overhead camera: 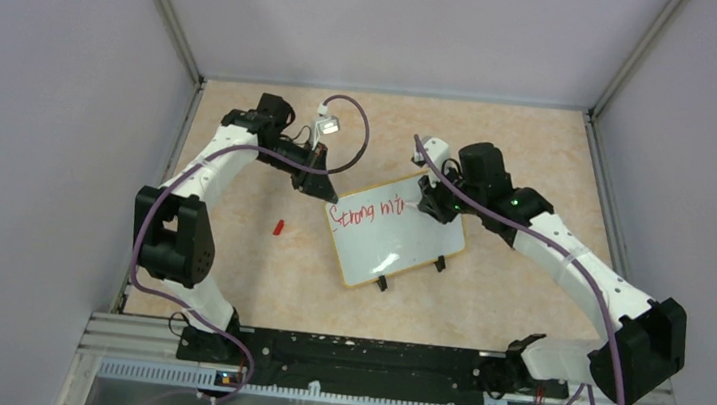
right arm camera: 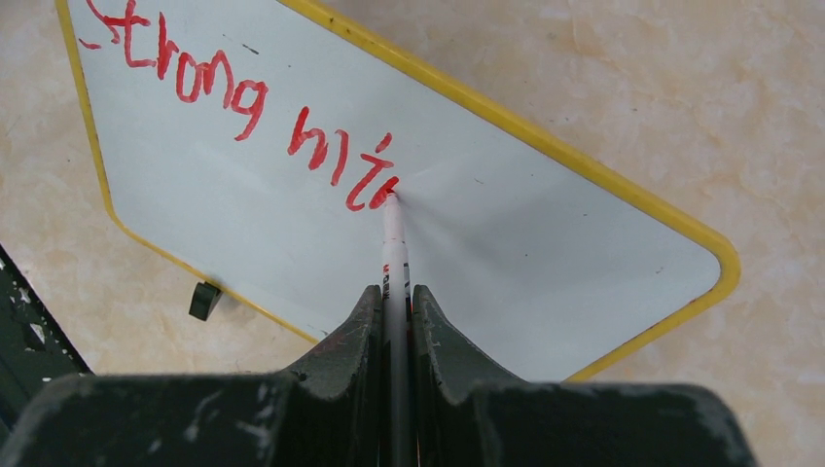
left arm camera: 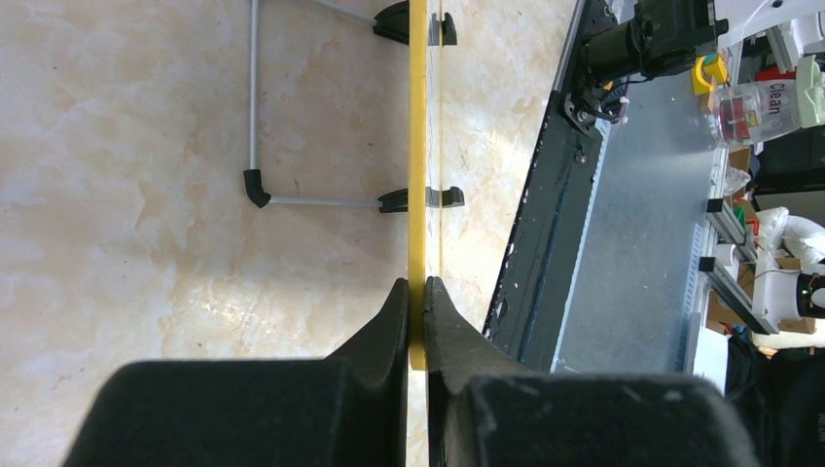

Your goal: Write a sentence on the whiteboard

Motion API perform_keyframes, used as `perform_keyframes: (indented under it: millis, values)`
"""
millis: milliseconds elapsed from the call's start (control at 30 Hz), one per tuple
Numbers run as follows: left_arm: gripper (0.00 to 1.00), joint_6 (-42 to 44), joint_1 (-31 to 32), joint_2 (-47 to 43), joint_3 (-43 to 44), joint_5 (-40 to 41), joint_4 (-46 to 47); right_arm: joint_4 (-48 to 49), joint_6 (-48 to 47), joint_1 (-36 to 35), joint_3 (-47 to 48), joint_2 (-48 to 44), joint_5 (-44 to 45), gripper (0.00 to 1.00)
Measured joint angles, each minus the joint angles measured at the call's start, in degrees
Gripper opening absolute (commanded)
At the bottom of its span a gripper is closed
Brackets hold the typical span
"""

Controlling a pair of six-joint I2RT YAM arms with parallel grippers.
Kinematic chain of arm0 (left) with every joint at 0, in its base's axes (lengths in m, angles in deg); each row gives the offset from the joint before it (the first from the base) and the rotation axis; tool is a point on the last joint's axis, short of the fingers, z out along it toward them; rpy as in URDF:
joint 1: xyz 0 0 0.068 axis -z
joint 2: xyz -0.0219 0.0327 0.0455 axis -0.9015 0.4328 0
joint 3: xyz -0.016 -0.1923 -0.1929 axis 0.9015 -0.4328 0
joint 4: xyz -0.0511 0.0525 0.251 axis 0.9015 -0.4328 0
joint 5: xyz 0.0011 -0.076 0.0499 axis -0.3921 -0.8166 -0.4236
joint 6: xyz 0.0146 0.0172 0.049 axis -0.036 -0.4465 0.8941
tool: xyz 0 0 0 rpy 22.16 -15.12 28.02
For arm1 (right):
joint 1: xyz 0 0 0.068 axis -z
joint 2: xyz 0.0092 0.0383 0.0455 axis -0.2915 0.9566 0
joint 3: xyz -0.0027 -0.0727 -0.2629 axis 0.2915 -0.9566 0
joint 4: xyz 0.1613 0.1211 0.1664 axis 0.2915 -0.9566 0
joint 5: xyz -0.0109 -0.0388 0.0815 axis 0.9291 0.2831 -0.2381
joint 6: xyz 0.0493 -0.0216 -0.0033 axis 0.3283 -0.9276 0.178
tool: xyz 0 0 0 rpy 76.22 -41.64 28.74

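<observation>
The whiteboard (overhead camera: 393, 241) lies in the middle of the table, white with a yellow rim (left arm camera: 417, 146) and black clip feet. Red text on it (right arm camera: 243, 117) reads "Strong mi" with a further stroke begun. My left gripper (overhead camera: 321, 187) is shut on the board's far left corner; in the left wrist view (left arm camera: 416, 297) the rim runs edge-on between the fingers. My right gripper (overhead camera: 432, 202) is shut on a white marker (right arm camera: 394, 253), gripper point (right arm camera: 394, 297), whose red tip touches the board at the end of the text.
A small red marker cap (overhead camera: 279, 226) lies on the table left of the board. A thin metal stand leg (left arm camera: 255, 117) shows under the board. The black base rail (overhead camera: 359, 353) runs along the near edge. Walls enclose the table.
</observation>
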Motion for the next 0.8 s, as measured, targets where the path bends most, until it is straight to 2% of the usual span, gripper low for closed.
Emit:
perform_keyframes:
  millis: [800]
  values:
    - [0.0,-0.02,0.04,0.0,0.0,0.0,-0.07,0.2,-0.15,0.81,-1.77,-1.27,0.59,0.0]
